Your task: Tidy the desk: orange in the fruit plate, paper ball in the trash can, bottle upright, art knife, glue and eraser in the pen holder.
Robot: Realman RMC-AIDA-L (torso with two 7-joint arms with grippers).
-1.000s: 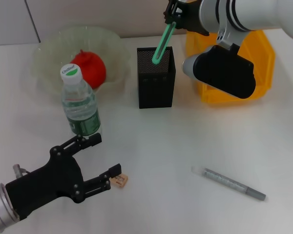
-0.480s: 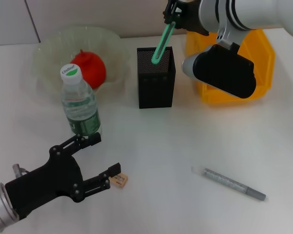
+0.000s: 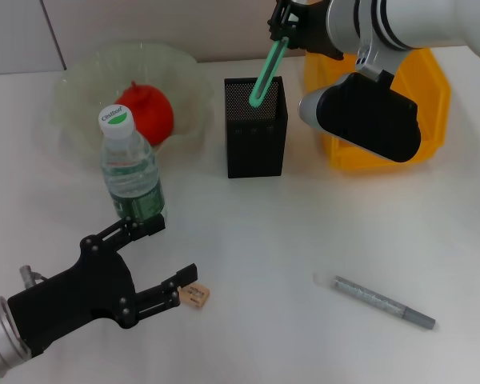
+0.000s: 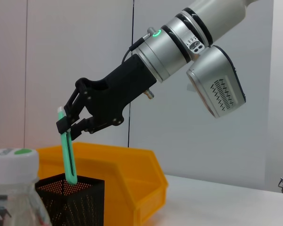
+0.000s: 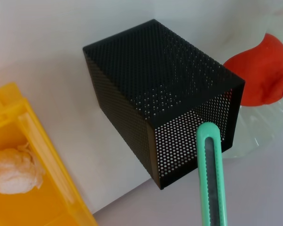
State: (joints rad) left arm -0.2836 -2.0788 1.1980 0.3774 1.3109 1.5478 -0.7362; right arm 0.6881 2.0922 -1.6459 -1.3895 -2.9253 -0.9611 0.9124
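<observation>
Art knife going into pen holder
Head: right gripper (image 3: 283, 30) clamped on art knife (image 3: 266, 74), tip inside pen holder (image 3: 256, 148); left gripper (image 3: 156, 260) spread beside eraser (image 3: 195, 295). Left wrist: knife tilted over holder. Right wrist: blade at holder rim.

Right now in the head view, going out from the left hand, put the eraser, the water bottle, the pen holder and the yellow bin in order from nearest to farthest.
1. Eraser: on the table just off the left hand's lower fingertip.
2. Water bottle: upright, just beyond the hand.
3. Pen holder: farther back, mid-table.
4. Yellow bin: far right, behind the right arm.
</observation>
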